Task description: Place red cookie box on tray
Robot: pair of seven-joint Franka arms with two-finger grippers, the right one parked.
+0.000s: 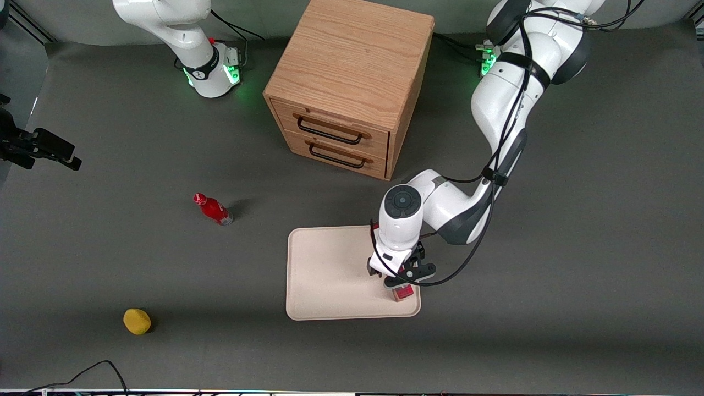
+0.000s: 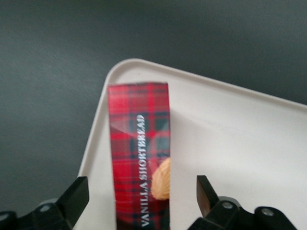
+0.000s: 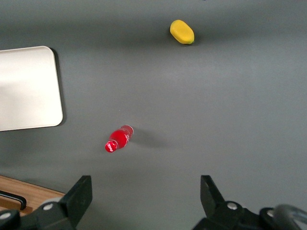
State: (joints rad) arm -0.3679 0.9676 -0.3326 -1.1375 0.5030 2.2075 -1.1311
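The red cookie box (image 2: 139,158), dark red plaid with a tan cookie picture and white lettering, lies flat on the cream tray (image 2: 240,143). It lies along the rim, close to one rounded corner. My left gripper (image 2: 142,189) hangs open over the box, its two black fingers (image 2: 76,196) standing clear of the carton on either side. In the front view the gripper (image 1: 404,278) and wrist cover most of the box (image 1: 403,293); a bit of its far end shows, and its end nearest the camera, at the tray's (image 1: 330,275) edge toward the working arm's end.
A wooden two-drawer cabinet (image 1: 352,82) stands farther from the camera than the tray. A small red bottle (image 1: 213,208) and a yellow object (image 1: 137,321) lie on the dark table toward the parked arm's end.
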